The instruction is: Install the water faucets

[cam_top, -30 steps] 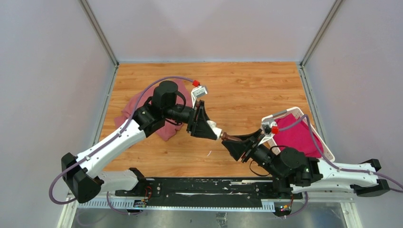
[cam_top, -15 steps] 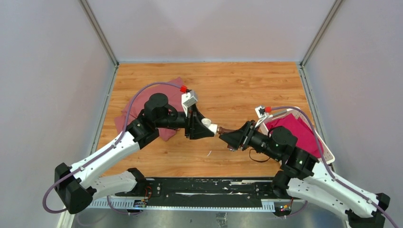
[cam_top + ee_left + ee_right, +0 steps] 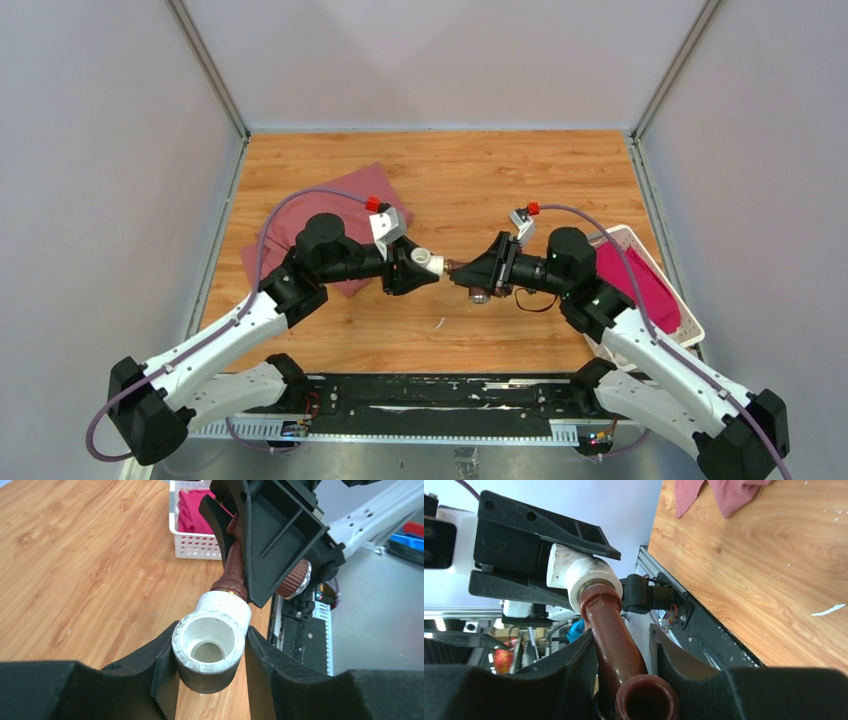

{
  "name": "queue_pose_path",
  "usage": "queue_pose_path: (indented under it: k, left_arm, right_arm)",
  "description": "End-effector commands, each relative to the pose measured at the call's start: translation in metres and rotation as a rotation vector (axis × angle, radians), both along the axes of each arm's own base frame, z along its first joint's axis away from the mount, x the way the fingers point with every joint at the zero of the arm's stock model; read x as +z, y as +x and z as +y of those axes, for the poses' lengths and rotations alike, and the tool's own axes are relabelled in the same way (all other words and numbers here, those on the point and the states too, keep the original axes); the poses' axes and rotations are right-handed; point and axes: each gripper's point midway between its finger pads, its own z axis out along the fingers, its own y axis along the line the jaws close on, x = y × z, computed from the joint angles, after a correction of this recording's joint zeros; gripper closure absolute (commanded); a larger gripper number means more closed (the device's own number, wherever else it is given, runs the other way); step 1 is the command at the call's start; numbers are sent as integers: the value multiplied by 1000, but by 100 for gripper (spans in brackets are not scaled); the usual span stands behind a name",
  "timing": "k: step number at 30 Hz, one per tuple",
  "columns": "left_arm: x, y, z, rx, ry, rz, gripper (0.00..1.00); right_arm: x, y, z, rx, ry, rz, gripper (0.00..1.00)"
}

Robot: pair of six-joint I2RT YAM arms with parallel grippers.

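My left gripper [image 3: 420,268] is shut on the white pipe fitting [image 3: 429,262], held above the table's middle. In the left wrist view the fitting [image 3: 212,639] sits between the jaws of my left gripper [image 3: 210,652] with its open socket facing the camera. The dark reddish-brown tap [image 3: 458,268] meets the fitting end to end. My right gripper [image 3: 474,274] is shut on the tap. In the right wrist view the tap [image 3: 613,632] runs from my right gripper [image 3: 624,652] up into the fitting [image 3: 580,576]. Its silvery end [image 3: 296,579] shows beside the right fingers [image 3: 280,535].
A pink cloth [image 3: 345,195] lies on the wooden table [image 3: 520,180] under the left arm. A white slatted basket [image 3: 690,325] with a pink-red cloth [image 3: 630,285] stands at the right edge. A black rail [image 3: 430,392] runs along the front.
Both arms have swung left and their wrists have turned. The joined tap and fitting have shifted left and toward the back. Both grippers have kept their hold.
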Motion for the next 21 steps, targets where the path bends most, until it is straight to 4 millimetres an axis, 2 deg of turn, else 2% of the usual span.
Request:
queue_pose_path:
  k: [1,9,12,21]
  left_arm:
    - [-21,-2,-3,-23,48,-63,100]
    - [-41,-3,3,8,84,-28,100]
    - [-49,-2,5,24,96,5,100]
    - [-74,3,4,74,103,92,100]
  right_arm:
    - [17,14,8,-7,159,135,100]
    - [-7,19,6,6,213,267,100]
    - [-13,22,4,3,205,284,79]
    - [-22,24,8,33,171,287,46]
